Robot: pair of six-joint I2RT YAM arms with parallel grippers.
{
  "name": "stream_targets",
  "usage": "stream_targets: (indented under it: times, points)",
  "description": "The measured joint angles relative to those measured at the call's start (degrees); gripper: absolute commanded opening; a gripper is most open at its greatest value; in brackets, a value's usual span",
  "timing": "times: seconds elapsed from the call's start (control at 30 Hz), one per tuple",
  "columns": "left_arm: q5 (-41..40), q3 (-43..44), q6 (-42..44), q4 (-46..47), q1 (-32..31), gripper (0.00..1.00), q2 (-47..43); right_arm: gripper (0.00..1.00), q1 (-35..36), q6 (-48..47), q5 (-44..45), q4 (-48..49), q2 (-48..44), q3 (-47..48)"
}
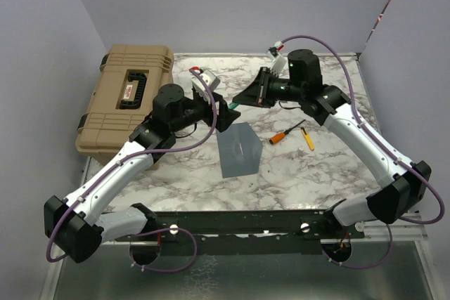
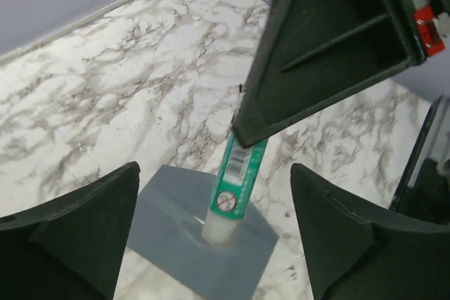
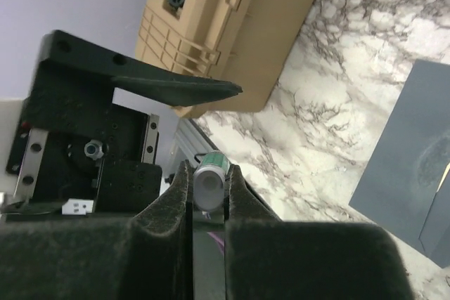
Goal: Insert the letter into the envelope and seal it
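Envelope [image 1: 238, 151] flat on the marble counter, about midway between left and right edges, a little nearer the near edge than the far one; faint smudge near its middle

Glue stick [image 2: 238, 173] tilted over it, white end toward the left gripper; held well above the grey paper. Green label with barcode and a small red crossed-circle symbol; wording too small to read

Right gripper [image 3: 208, 168] pinching the stick's upper end between both fingers

Left gripper [image 1: 223, 116] just beside, toward the left edge, fingers [image 2: 84, 223] spread wide and holding nothing, stick seen between them

Orange screwdriver [image 1: 287, 133] and a yellow item [image 1: 308, 139] right of the envelope, apart from it

Tan case [image 1: 130, 96] at far-left corner, overhanging the left edge; red-and-white label by its handle, illegible
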Motion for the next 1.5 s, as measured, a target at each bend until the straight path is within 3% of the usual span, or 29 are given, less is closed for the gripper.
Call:
stream_targets:
  times: [0.27, 0.57, 0.77, 0.93, 1.3, 1.37, 1.5]
  points:
    - [-5.0, 0.1, -24.1, 1.8, 0.8, 0.96, -0.3, 0.00, -8.7, 7.9, -3.5, 16.5, -7.2, -9.8]
    - [2.5, 2.7, -52.0, 15.9, 4.0, 0.91, 3.0, 0.00, -11.1, 20.6, -12.0, 38.7, -8.3, -15.9]
    - [5.4, 3.4, -63.4, 20.4, 5.3, 0.58, 4.2, 0.00, -11.4, 29.1, -14.2, 49.8, -8.4, -17.2]
    - [6.9, 4.7, -68.0, 24.6, 5.4, 0.46, 4.5, 0.00, -11.4, 32.7, -15.5, 54.7, -8.4, -17.2]
    - [8.4, 4.6, -71.6, 26.4, 5.5, 0.02, 4.7, 0.00, -11.4, 32.8, -15.7, 55.5, -8.2, -17.8]
    - [8.4, 4.5, -71.8, 26.4, 5.5, 0.00, 4.7, 0.09, -11.4, 32.1, -15.6, 55.2, -8.2, -17.8]
    - [8.4, 4.5, -71.7, 26.2, 5.5, 0.00, 5.0, 0.48, -11.4, 30.9, -15.7, 54.5, -8.2, -17.8]
